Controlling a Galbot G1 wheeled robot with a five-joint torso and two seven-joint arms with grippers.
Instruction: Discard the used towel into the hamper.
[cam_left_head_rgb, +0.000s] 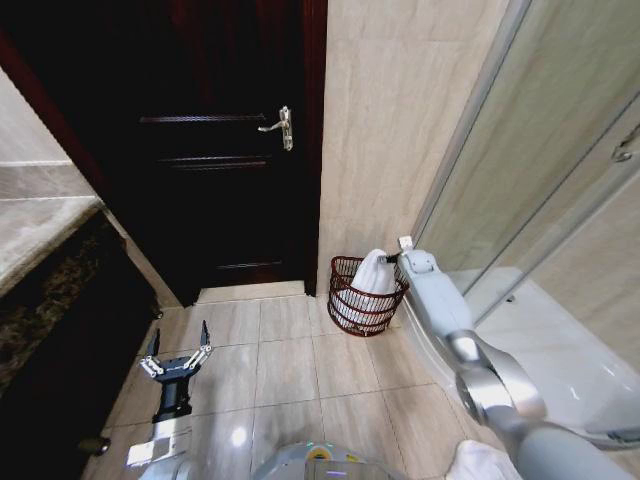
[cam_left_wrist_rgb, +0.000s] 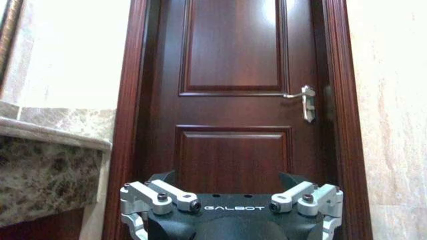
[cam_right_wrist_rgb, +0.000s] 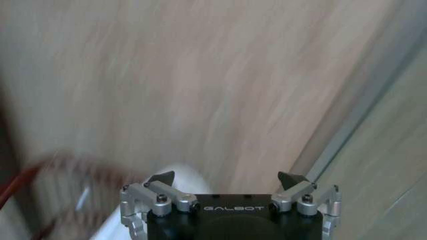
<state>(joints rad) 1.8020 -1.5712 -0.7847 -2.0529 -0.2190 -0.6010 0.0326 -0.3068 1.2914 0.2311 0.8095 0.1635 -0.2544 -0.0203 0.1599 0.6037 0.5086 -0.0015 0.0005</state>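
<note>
Right gripper (cam_left_head_rgb: 397, 256) reaches to the hamper (cam_left_head_rgb: 360, 312) rim at its 2 o'clock edge, just beside the towel (cam_left_head_rgb: 374, 274); its fingers are apart. One hamper stands on the tile floor (cam_left_head_rgb: 285, 365) against the wall corner: round, dark reddish-brown wire bars, flaring at the rim. One white towel sits in it, peaking above the rim. Left gripper (cam_left_head_rgb: 177, 357) hangs low at 7 o'clock, fingers spread, holding nothing, facing one dark door (cam_left_wrist_rgb: 233, 100).
</note>
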